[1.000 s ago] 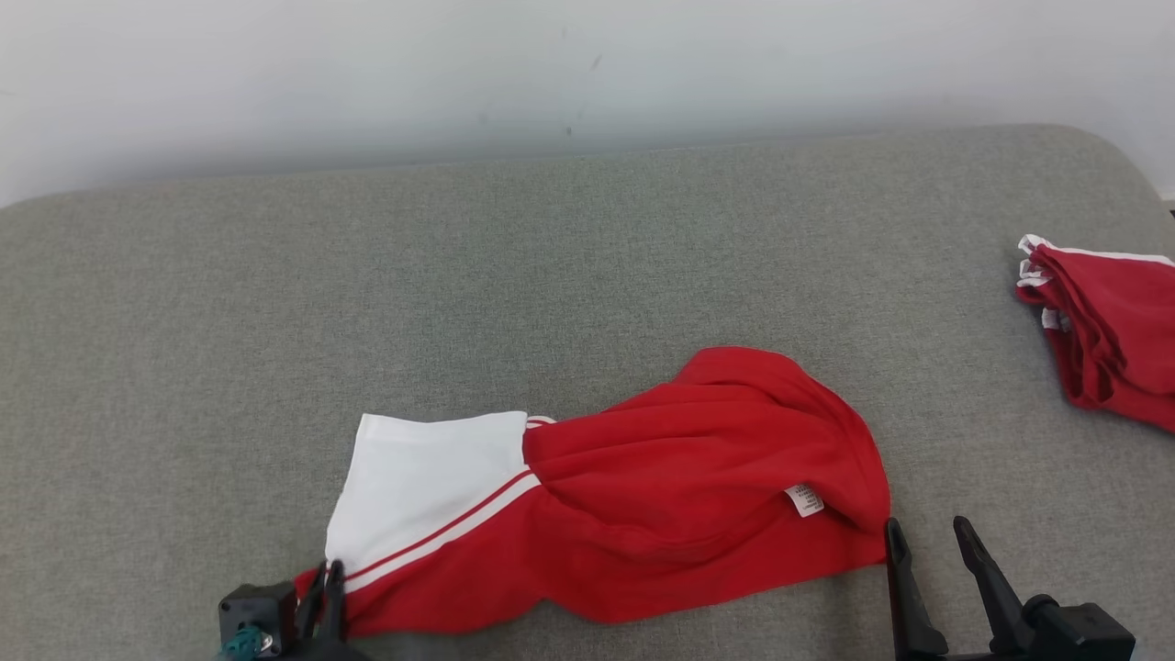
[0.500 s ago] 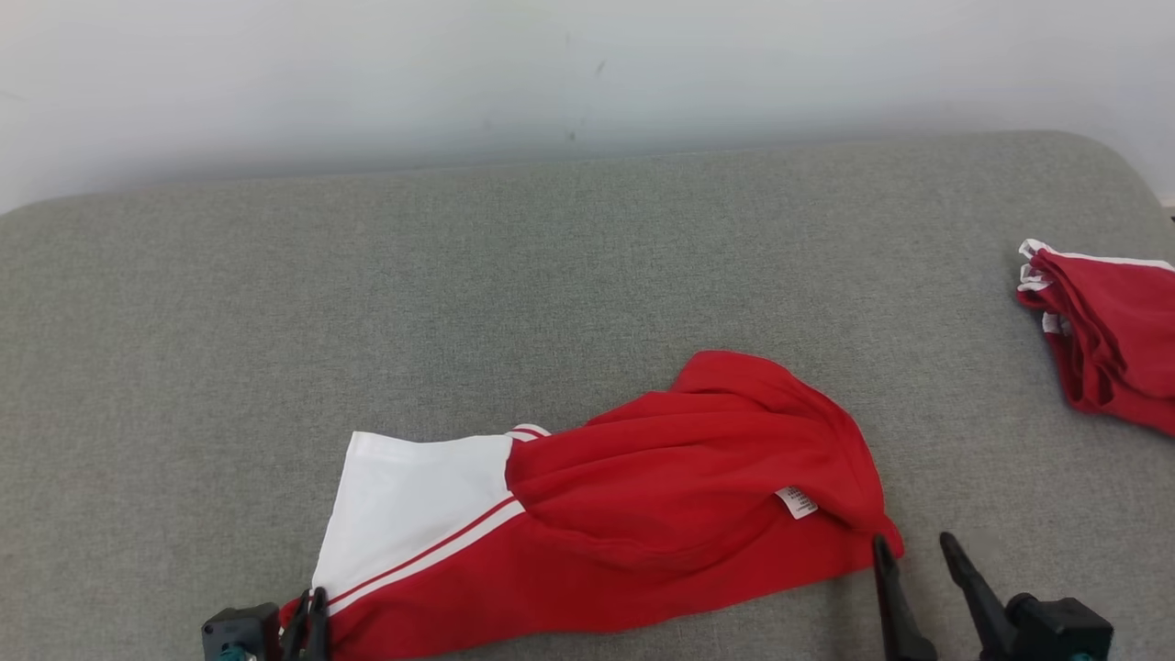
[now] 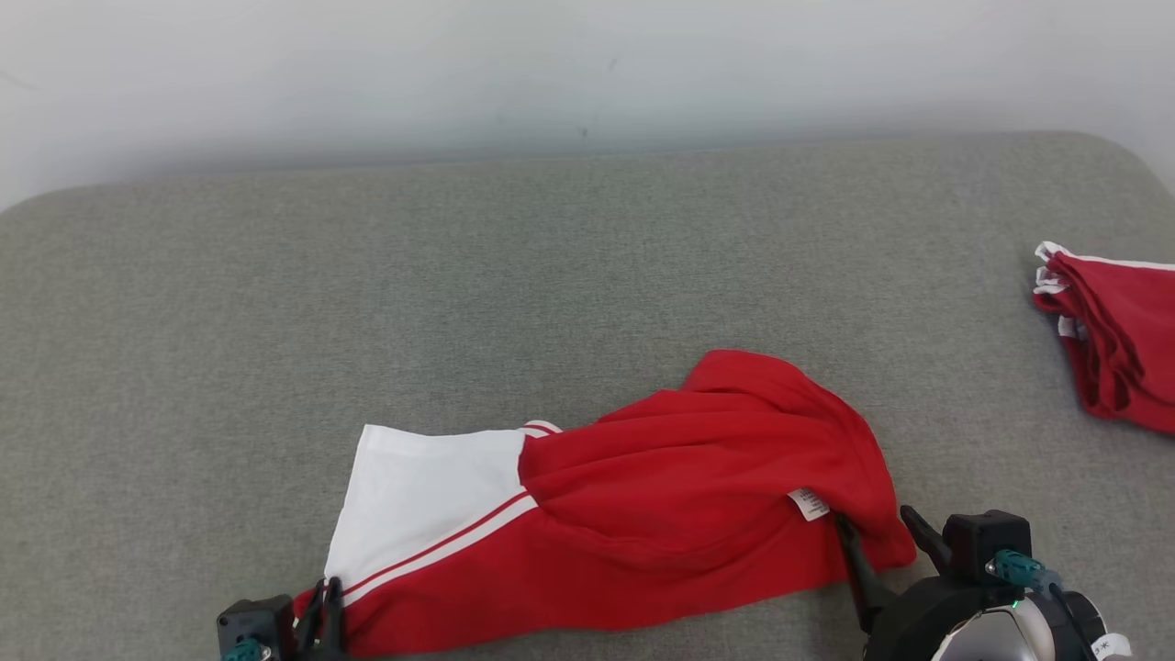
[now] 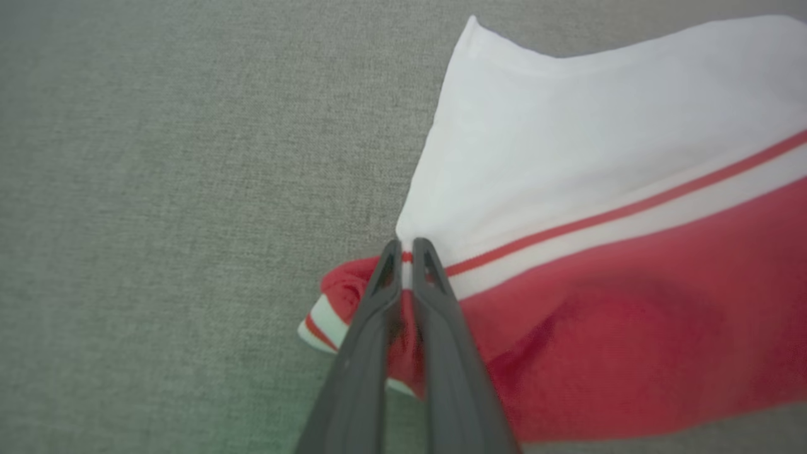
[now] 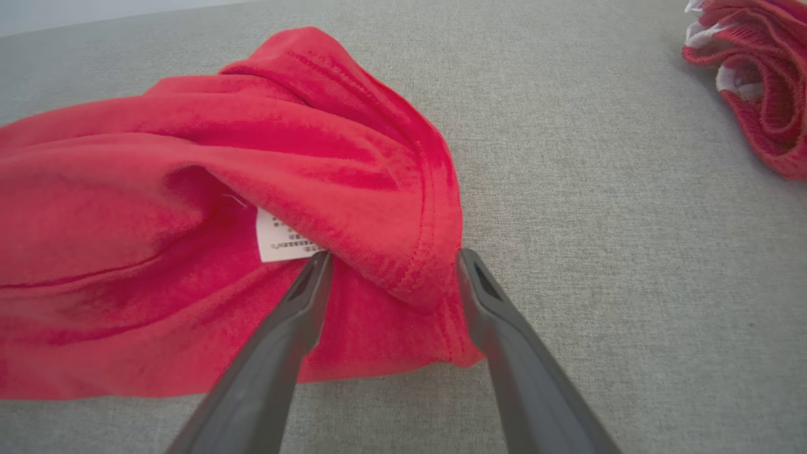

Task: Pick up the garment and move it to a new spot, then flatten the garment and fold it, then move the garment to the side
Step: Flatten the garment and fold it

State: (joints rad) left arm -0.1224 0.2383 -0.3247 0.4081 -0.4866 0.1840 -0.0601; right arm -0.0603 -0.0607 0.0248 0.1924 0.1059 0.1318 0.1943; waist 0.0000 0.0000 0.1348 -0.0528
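At the near left, the left end effector (image 4: 406,247) is seen clamped shut on the garment (image 3: 661,514), at its corner where a red hem meets the white panel. At the near right, the right end effector (image 5: 393,258) is held wide open. Its jaws straddle a fold of red cloth at the garment's right corner, just beside the label (image 5: 280,239), and nothing is gripped there yet.

The garment is spread crumpled along the near part of the grey padded surface (image 3: 275,303), white to the left and red to the right.

The flattening step is judged to be in hand. Next, the right jaws would need to be closed on that fold, then both corners drawn apart to tension the cloth.

Farther off, at the right edge, a second red heap (image 3: 1115,340) is seen, well apart, and beyond it the pale wall (image 3: 587,64).
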